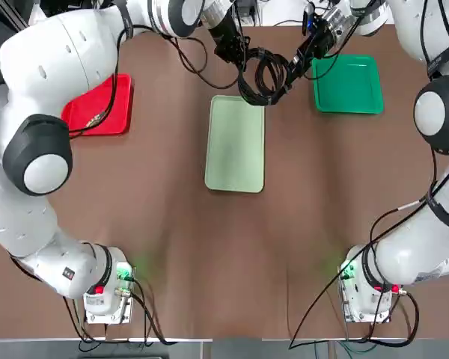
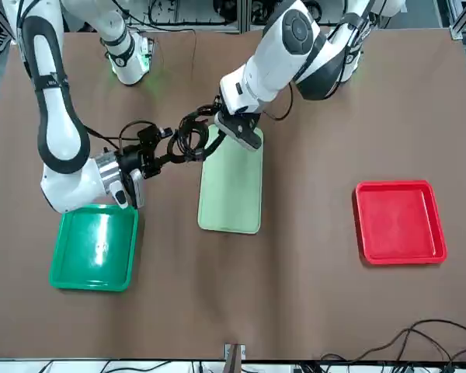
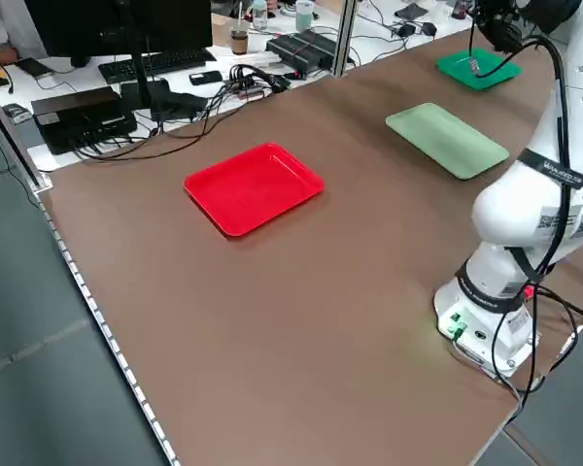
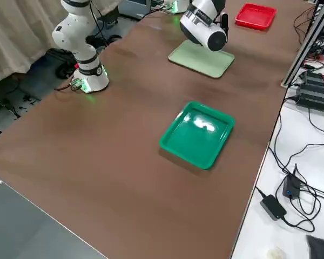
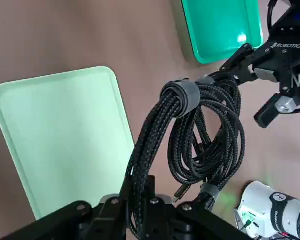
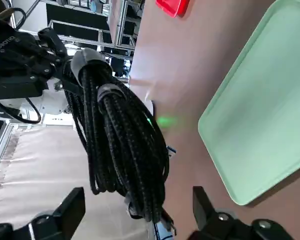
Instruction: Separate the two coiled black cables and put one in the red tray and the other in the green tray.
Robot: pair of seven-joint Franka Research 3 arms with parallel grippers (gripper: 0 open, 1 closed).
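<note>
Left wrist view, black braided cables (image 5: 230, 132), coiled, grey-strapped, bunched together

From across the tabletop (image 2: 311, 303), I see the black cables (image 2: 191, 140) bunched between the right gripper (image 2: 171, 154) at nine o'clock and left gripper (image 2: 210, 146) at three; green tray (image 2: 95, 249) toward eight, red tray (image 2: 400, 223) past three.

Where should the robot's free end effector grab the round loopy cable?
Probably the outer side of the round cable, coming from the robot's right, where the open right end effector waits beside it. The strands bunch into a thick bundle there, and the loop's hole leaves room for one finger inside. The left end effector grips the bunched cables opposite.
</note>
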